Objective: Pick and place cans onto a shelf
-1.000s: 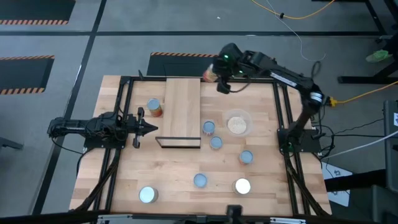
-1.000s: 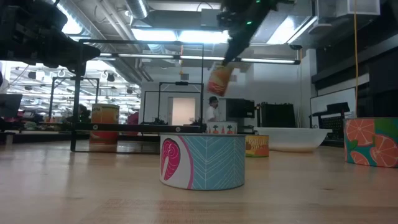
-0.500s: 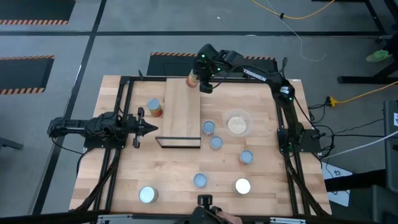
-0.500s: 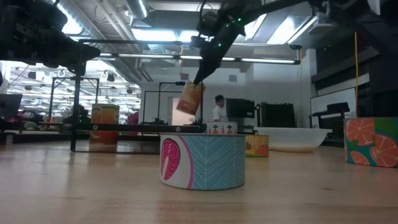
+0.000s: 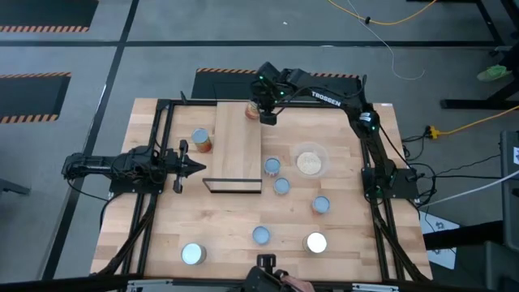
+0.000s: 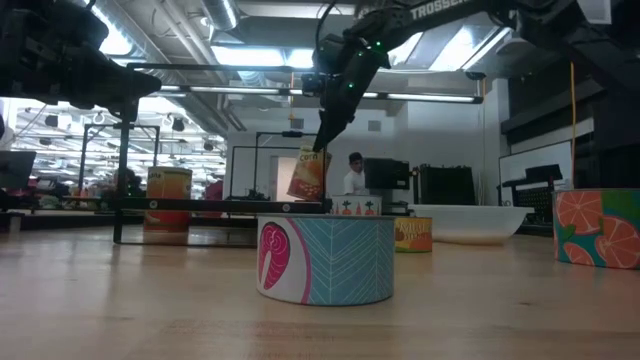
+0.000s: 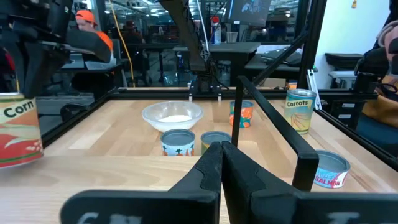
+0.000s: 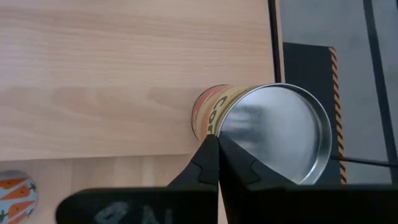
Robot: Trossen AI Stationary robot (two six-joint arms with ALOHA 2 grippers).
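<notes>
Left tool (image 5: 197, 168) waits pressed together at the wooden surface's (image 5: 235, 239) left edge, beside the long light-wood shelf with black frame (image 5: 237, 146). Over that shelf's far end, the right tool (image 5: 258, 111) pinches a tilted orange-labelled corn can with silver top (image 8: 264, 127) by its rim, above the board.

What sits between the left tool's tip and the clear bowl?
In the high view, the shelf and one blue-topped can lie between the left tool and the bowl.
</notes>
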